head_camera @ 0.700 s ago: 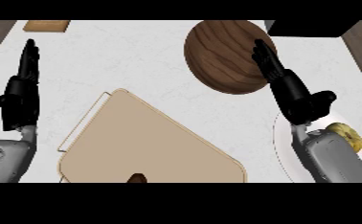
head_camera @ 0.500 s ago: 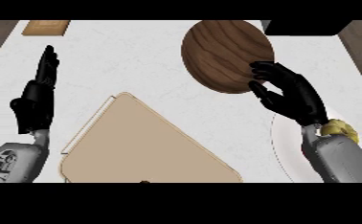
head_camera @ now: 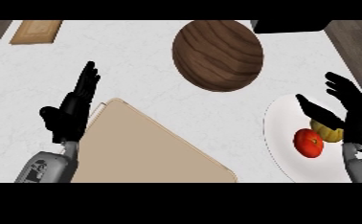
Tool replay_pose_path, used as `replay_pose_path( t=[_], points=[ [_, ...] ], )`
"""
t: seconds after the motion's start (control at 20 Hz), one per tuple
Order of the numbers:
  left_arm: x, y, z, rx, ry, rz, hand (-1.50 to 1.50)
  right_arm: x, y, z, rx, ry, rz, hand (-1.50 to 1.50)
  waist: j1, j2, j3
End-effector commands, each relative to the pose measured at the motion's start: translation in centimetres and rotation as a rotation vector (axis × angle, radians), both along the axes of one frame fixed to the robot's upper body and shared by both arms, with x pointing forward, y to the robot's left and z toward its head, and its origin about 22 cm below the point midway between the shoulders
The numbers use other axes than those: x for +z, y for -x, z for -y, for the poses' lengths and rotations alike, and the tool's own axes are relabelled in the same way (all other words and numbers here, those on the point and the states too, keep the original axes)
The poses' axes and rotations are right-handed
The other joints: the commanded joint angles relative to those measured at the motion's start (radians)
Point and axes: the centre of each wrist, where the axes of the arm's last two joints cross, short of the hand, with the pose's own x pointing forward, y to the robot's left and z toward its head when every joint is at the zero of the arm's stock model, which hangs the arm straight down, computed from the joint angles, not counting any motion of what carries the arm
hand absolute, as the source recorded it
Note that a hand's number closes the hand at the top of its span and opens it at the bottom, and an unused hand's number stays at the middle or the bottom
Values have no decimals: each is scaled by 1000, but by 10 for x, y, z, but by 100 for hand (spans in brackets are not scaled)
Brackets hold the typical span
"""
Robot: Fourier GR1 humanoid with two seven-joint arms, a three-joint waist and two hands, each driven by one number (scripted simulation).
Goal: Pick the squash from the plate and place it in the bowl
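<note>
Since the earlier frames the right hand has drawn back from the bowl toward the counter's right edge, and a red tomato has come into sight there. Going left to right: a small wooden board (head_camera: 35,30) lies at the far-left corner; the left hand (head_camera: 71,113) rests open near the left edge, fingers straight and up, beside a large tan cutting board (head_camera: 141,151) along the near edge. The brown wooden bowl (head_camera: 218,54) sits toward the far edge, right of middle, holding nothing visible. On the white plate (head_camera: 279,141) at the right edge lies a red tomato (head_camera: 308,141), touching or just beside the yellow squash (head_camera: 331,131). The right hand (head_camera: 339,106) hovers over the squash, fingers spread, holding nothing. The risk, as I judge it: with the tomato so close, closing fingers could catch it instead or nudge either off the plate.
</note>
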Motion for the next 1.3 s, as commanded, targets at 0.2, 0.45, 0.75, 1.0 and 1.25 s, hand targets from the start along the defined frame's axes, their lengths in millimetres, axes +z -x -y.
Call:
replay_pose_path(
  t=[0.2,0.45,0.75,1.0,1.25],
  points=[
    [13,5,-12,-76,22,-9,0,38,46,-10,-179,179,156,-150,43,0,2],
    [10,3,22,-73,41,-29,0,90,43,8,-271,276,-63,-150,45,1,1],
    [-3,14,20,-96,41,-26,0,138,28,5,-258,144,-253,-150,67,5,3],
    [10,-2,40,-107,47,-29,0,129,10,6,-268,75,-453,-150,78,10,4],
    [0,16,39,-85,62,-19,0,106,15,22,-234,19,-577,-150,67,5,5]
  ],
)
